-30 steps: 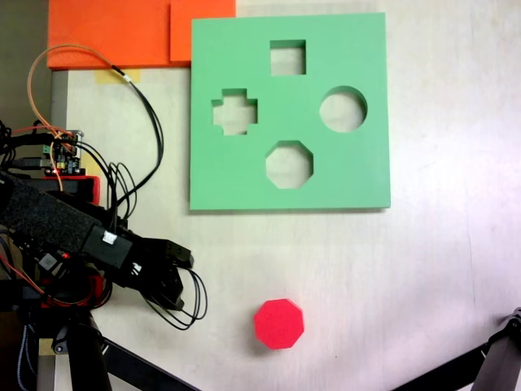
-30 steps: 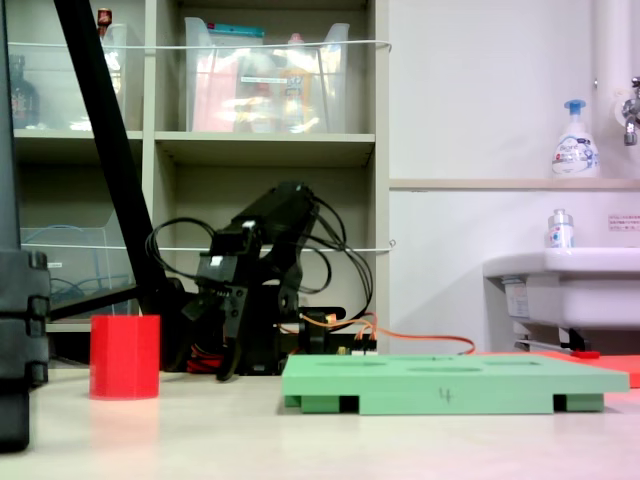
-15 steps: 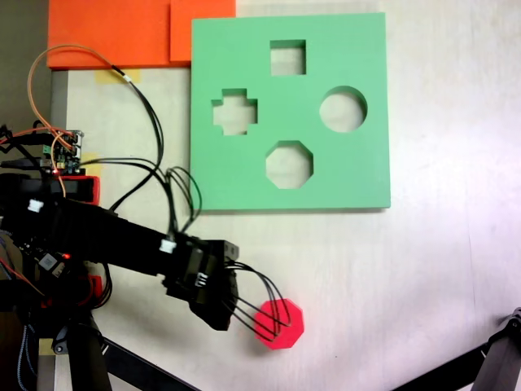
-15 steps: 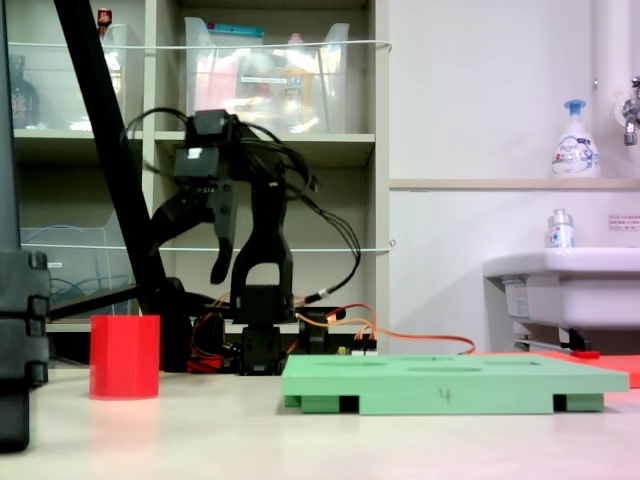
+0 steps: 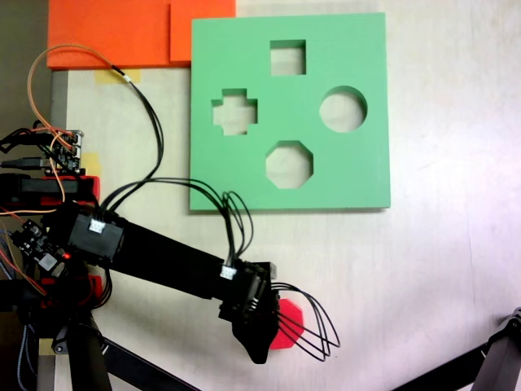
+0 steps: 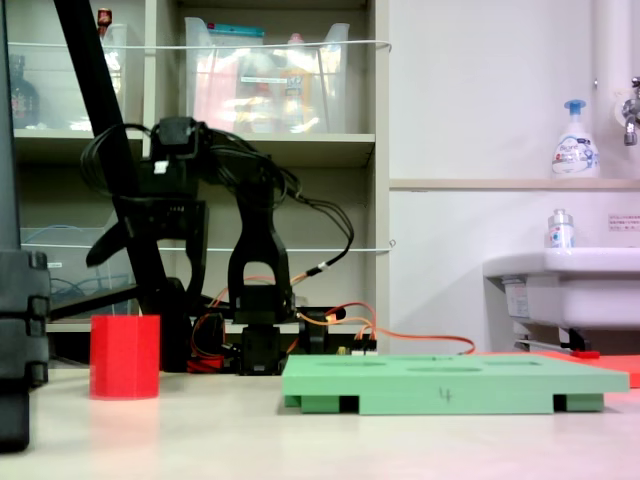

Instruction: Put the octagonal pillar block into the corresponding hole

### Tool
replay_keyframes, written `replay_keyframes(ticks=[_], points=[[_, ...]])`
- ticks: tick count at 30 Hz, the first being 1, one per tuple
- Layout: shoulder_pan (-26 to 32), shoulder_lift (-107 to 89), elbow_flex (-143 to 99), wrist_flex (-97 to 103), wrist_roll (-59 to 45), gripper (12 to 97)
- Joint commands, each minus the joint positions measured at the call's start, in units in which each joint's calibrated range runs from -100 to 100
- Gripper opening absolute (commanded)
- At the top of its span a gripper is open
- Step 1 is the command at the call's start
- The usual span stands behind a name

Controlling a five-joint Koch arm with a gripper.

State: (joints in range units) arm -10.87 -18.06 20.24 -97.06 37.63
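The octagonal pillar block [image 6: 125,357] stands upright on the desk [image 5: 423,277], well apart from the green foam board [image 5: 358,171], whose eight-sided cutout, the corresponding hole [image 5: 289,164], is empty beside the round, cross-shaped and square cutouts. In the fixed view from above, the arm reaches out from its base at the left of the picture and its head lies over the block, so that only a strip of red shows at the head's right edge [image 5: 290,319]. That placing reads as a line-up for a grasp from above. The fixed view from the side shows why no grasp has happened yet: the gripper [image 6: 150,265] hangs clear above the block, with open air between it and the red top. There the fingers [image 6: 105,245] appear set wide, one dark prong slanting out to the left and the other hanging almost straight down, and they hold nothing. A wide opening suits the block, which looks about as broad as the cutout it belongs in. The loop of black cables [image 5: 313,330] trails over the desk near the block, but I cannot tell whether it touches it. The likely next need is a straight descent, so the fingers straddle two opposite flats of the block.
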Motion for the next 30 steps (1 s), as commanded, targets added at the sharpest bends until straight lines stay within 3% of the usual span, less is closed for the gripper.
replay_keyframes(ticks=[1, 25, 30], points=[[-0.4, 2.6, 5.1, -2.9, -0.4, 81.1], [-3.0, 22.9, 9.3, 0.2, -4.6, 80.3], [-3.1, 23.6, 9.3, 0.3, -4.8, 68.9]])
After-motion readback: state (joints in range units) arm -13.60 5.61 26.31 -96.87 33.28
